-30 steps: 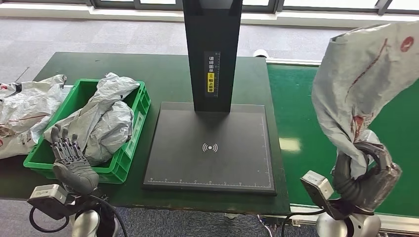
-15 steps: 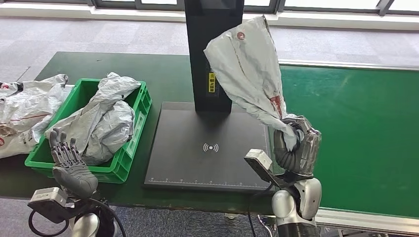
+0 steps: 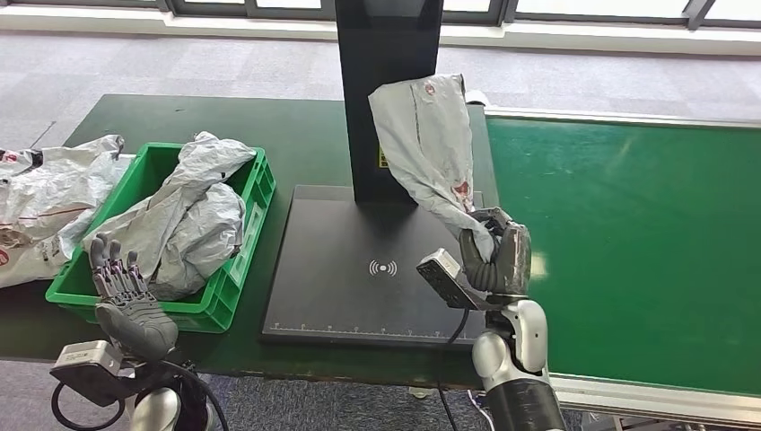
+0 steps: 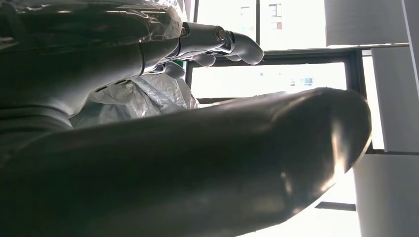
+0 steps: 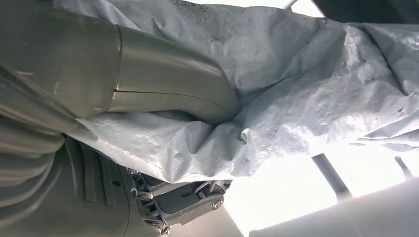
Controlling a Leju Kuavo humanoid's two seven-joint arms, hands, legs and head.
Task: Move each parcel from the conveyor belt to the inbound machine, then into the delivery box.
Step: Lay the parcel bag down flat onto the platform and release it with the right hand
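The right hand (image 3: 492, 259) grips the grey parcel (image 3: 429, 144) by its bunched lower end, upright over the inbound machine (image 3: 381, 269) platform; lower it flat onto the scan mark before letting go; the left hand (image 3: 126, 292) hovers spread, holding nothing, beside the delivery box (image 3: 235, 269)

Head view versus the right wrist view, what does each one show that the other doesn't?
Head view alone: the green crate of grey bags, the black scanner platform, the green conveyor belt and the empty left hand. Right wrist view alone: close-up creases where the thumb presses the plastic. Both: the right hand gripping the grey parcel.
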